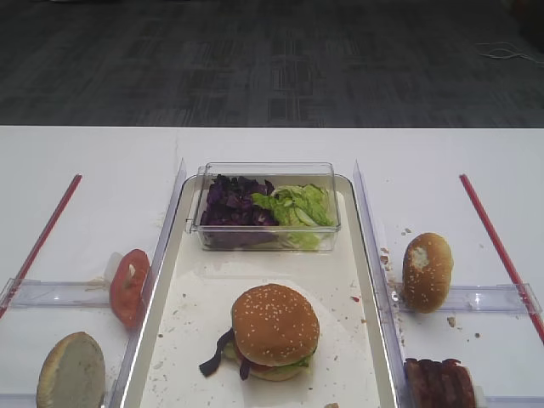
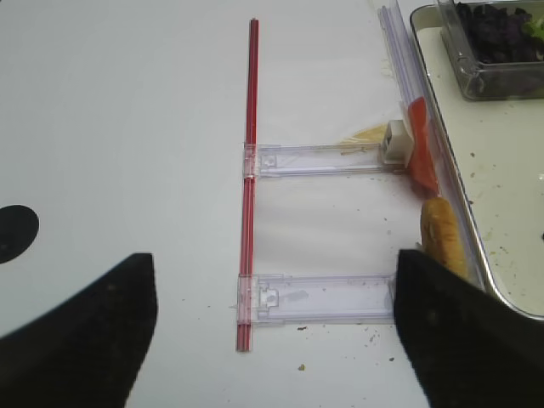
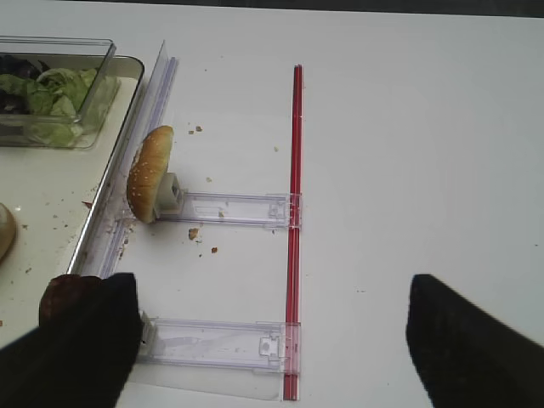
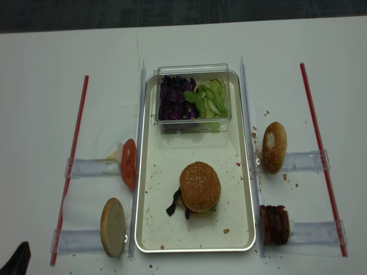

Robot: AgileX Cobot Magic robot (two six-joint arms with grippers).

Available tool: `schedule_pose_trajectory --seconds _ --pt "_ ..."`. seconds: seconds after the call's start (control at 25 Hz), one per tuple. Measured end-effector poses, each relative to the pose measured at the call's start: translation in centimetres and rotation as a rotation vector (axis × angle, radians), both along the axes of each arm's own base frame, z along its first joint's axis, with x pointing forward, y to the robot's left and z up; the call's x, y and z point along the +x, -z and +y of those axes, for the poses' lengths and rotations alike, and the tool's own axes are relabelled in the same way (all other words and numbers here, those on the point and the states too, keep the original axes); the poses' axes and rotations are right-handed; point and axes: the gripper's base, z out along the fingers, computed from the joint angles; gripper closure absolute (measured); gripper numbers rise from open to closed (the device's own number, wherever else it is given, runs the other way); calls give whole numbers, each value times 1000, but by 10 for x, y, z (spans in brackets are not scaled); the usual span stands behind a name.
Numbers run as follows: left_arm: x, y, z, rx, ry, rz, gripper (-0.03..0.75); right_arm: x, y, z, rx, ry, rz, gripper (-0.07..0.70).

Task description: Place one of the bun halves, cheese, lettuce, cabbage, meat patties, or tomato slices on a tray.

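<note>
Looking down from the high view, the tray [image 1: 367,280] carries a clear plastic box [image 1: 265,206] at its far end, with cabbage [image 1: 234,204] on the left and lettuce [image 1: 299,205] on the right, and nearer sits the sesame bun top [image 1: 274,322] on a stack with purple strips hanging out its left side; neither gripper appears here. A tomato slice [image 1: 127,286] and a pale bun half [image 1: 71,372] stand left of the tray, a torn brown bun [image 1: 427,270] and the meat patties [image 1: 439,382] right of it, the patties cut off by the near edge. The realsense high view shows the whole tray and the patties entire, plus a dark tip at the near left corner, too little to identify. In the right wrist view the right gripper [image 3: 272,336] hangs over bare table beside a red strip [image 3: 294,221], jaws spread wide and empty; the stacked bun shows only as a sliver at the left edge. The left wrist view shows the left gripper [image 2: 276,331] likewise spread apart, holding nothing.
</note>
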Motion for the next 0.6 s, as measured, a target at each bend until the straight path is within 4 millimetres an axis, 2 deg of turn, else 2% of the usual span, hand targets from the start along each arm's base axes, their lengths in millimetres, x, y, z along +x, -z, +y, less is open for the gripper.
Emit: schedule_pose_trajectory --seconds 0.6 --pt "0 0 0 0 0 0 155 0 0 0 0 0 0 -29"
